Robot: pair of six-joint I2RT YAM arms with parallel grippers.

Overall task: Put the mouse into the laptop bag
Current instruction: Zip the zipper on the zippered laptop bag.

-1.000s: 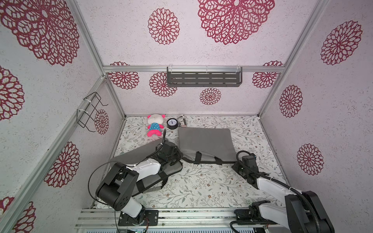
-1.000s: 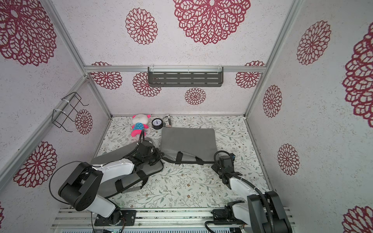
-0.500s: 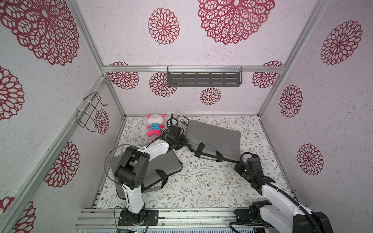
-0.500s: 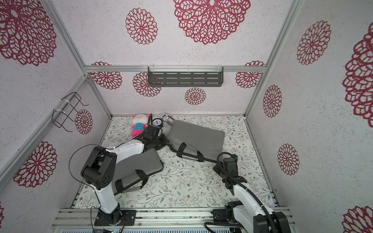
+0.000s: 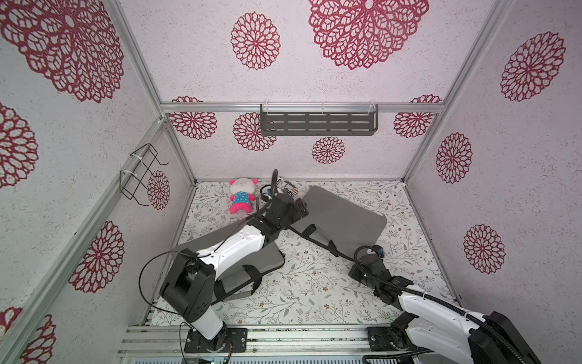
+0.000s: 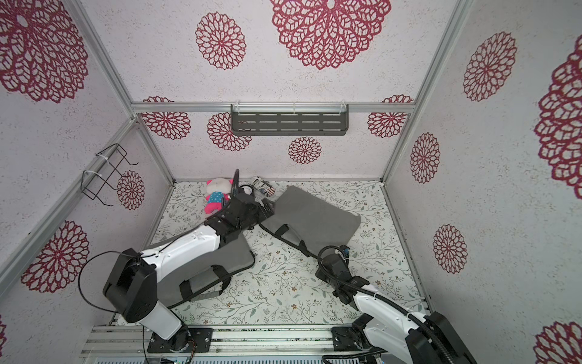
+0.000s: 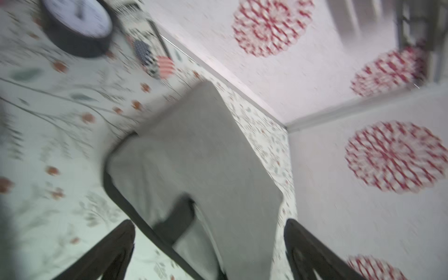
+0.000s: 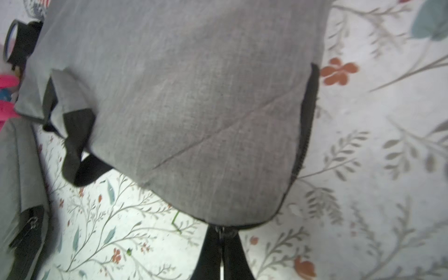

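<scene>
Zero done: mouse (image 5: 290,191) lies on the table (image 5: 315,283) at 12 o'clock, outside the bag (image 5: 343,217), just off its 10 o'clock corner.
Remaining: open bag, grasp mouse, drop it in.
Left gripper (image 7: 208,254): wide, empty, at the bag's 9 o'clock end.
Right gripper (image 8: 221,240): pinched shut on the bag's 6 o'clock corner.
Change: bag lay square, now turned clockwise; Left gripper was closed.

The left arm (image 5: 233,249) stretches far forward, and the left pincer (image 7: 208,223) stands spread wide. The right arm (image 5: 431,312) reaches low and forward, the right pincer (image 8: 221,230) pressed fully together.
</scene>
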